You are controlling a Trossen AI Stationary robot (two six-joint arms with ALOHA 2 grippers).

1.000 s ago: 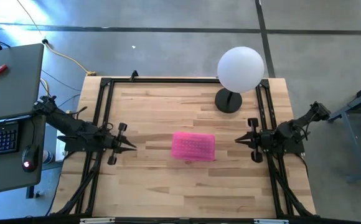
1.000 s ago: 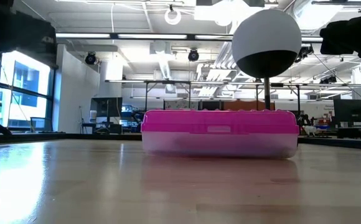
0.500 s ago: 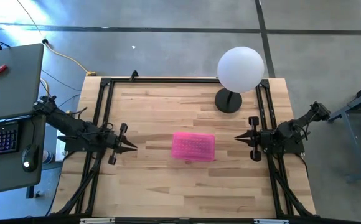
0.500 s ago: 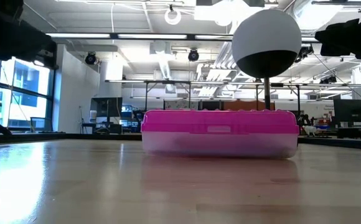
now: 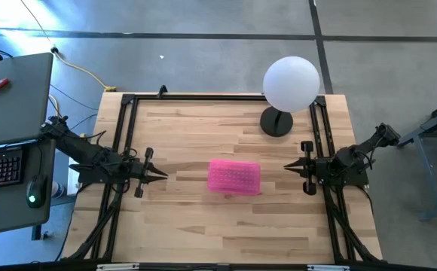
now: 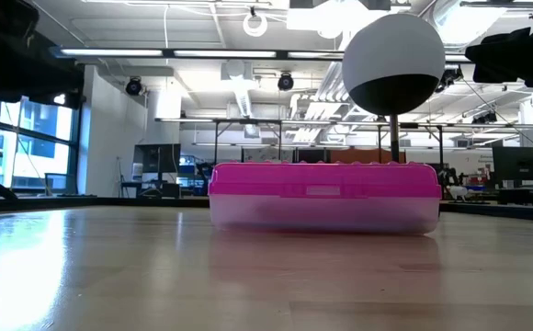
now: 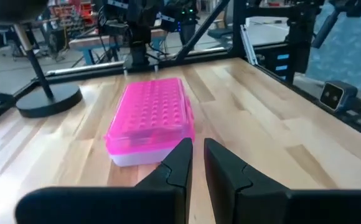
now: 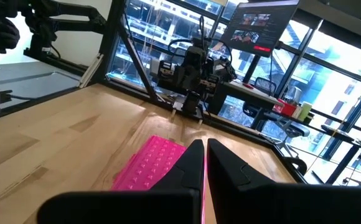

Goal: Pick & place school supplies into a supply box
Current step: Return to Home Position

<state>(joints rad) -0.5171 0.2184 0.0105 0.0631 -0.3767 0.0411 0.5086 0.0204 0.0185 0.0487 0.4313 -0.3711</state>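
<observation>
Pink-lidded supply box (image 5: 233, 177) is seen shut between left gripper (image 5: 160, 176) and right gripper (image 5: 288, 170), well apart from both | jaws are drawn together, empty | homing is judged nearly done; only settling is called for.

Closed pink-lidded box (image 6: 324, 210) on the table (image 6: 156, 276), below and between left gripper (image 6: 60, 83) and right gripper (image 6: 482, 55); lamp (image 6: 393, 55) behind, nearer the right gripper.
</observation>
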